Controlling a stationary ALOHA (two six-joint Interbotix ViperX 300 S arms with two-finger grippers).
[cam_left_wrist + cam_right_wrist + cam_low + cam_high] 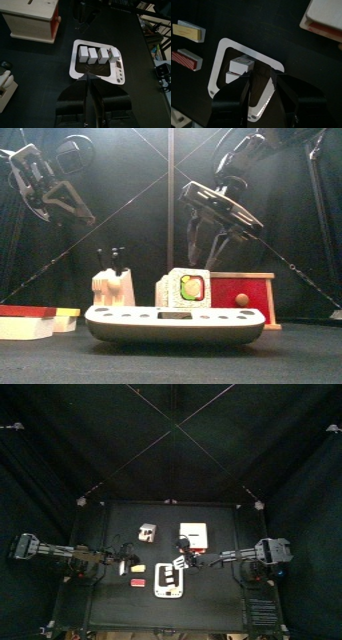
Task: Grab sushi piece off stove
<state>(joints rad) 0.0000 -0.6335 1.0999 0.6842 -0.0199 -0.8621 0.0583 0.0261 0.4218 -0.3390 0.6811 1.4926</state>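
Nearest the front edge of the bench (267, 358) we see the stove (174, 323), a flat white panel. The sushi pieces stand on it in a row. The sushi piece (185, 288) we take as the target sits about mid-stove, upright, with a green and red face toward the front. Another white piece (160, 292) stands beside it on the stove.

We see three risks:
- The pieces are close together, so a jaw coming down could clip the neighbour and knock it over or push it off.
- The stove looks light and loose. A jaw that lands on its rim could drag the whole panel.
- If the gripper closes off-centre, the small piece could twist out.

The right gripper (207, 256) hangs above and just behind the target and isn't touching it. Its jaws are wide apart and empty. In the right wrist view the piece lies just ahead of the left-hand jaw tip rather than midway between the jaws, so we judge it needs lining up before the gripper drops.

Behind the stove is a red and tan box (243, 293). A yellow block (190, 31) and a red block (186, 57) lie well off to the side.

The left gripper (43, 188) is parked high on its own side, with jaws partly apart and holding nothing.
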